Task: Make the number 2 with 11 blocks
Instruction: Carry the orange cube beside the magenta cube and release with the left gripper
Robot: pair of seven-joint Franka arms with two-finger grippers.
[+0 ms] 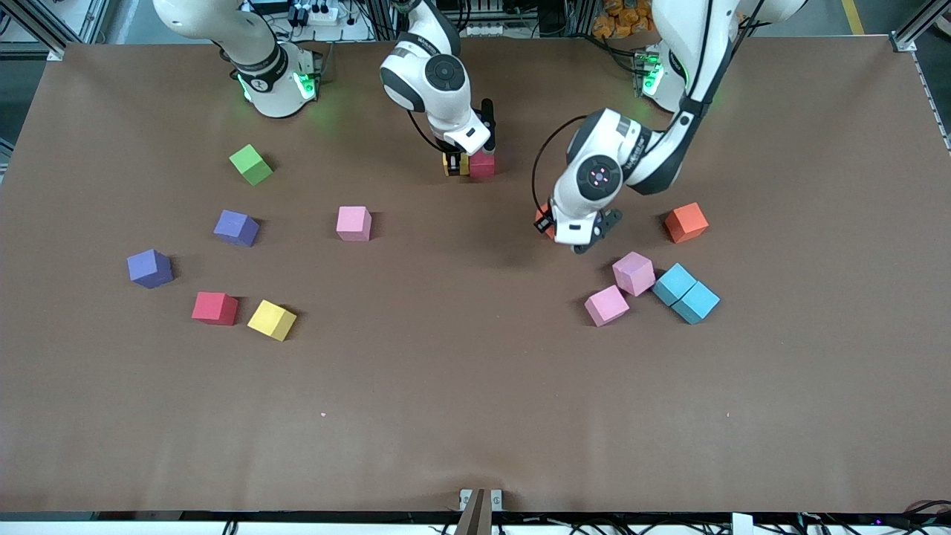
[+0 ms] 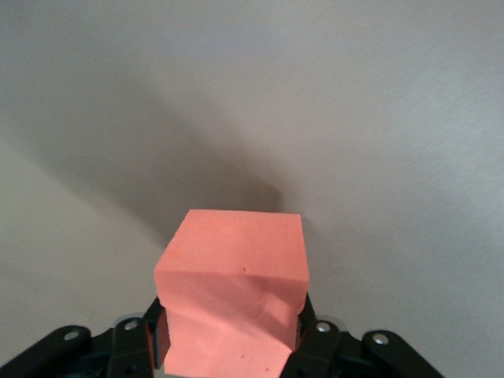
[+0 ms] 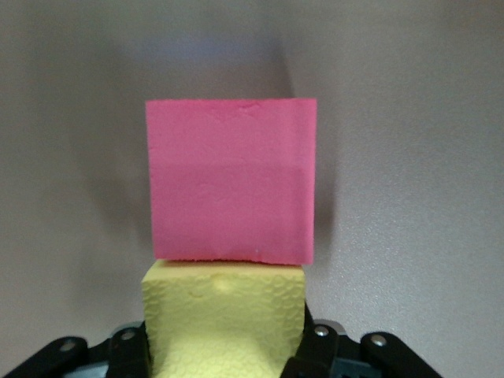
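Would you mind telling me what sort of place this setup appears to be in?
Probably a robotics lab: two robot arms stand at a brown table scattered with coloured foam cubes, with aluminium framing, a power strip and cables along its edge.

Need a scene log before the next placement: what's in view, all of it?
table: one, brown, under everything
green cube: one, toward the right arm's end
purple cubes: two, nearer the camera than the green cube
pink cubes: three, one alone, two touching beside the blue pair
loose red cube: one, beside the loose yellow cube
light blue cubes: two, touching
orange cube: one, toward the left arm's end
placed red cube: one, against the placed yellow cube
left pincer: shut on an orange-red cube
right pincer: at the placed yellow cube
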